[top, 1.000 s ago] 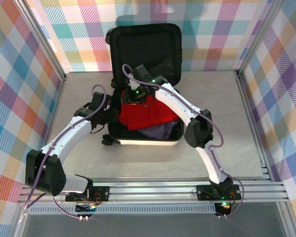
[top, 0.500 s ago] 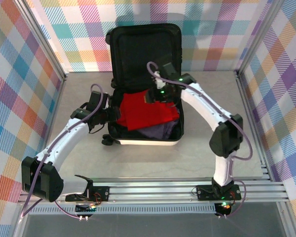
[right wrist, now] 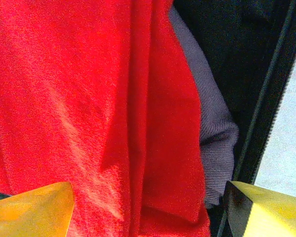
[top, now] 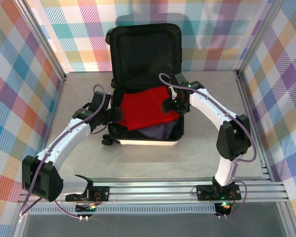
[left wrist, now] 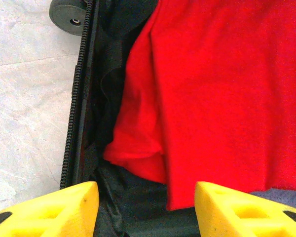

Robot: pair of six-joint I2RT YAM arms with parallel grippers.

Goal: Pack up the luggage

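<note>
The luggage lies open mid-table, its black-lined lid standing up at the back. A red cloth is spread in the base over a purple cloth. My left gripper hovers open at the case's left edge; in its wrist view the left gripper spans black lining, with the red cloth's corner between its fingers. My right gripper is open at the right edge, and in its own view the right gripper hangs over the red cloth and the purple cloth.
A black wheel and the zipper band border the case on the left, with bare grey table beyond. Aluminium frame posts and checked walls enclose the table. The table is bare around the case.
My right arm swung from the case's back left across to its right edge. The red cloth now lies flatter and wider in the base. My left gripper barely moved.
</note>
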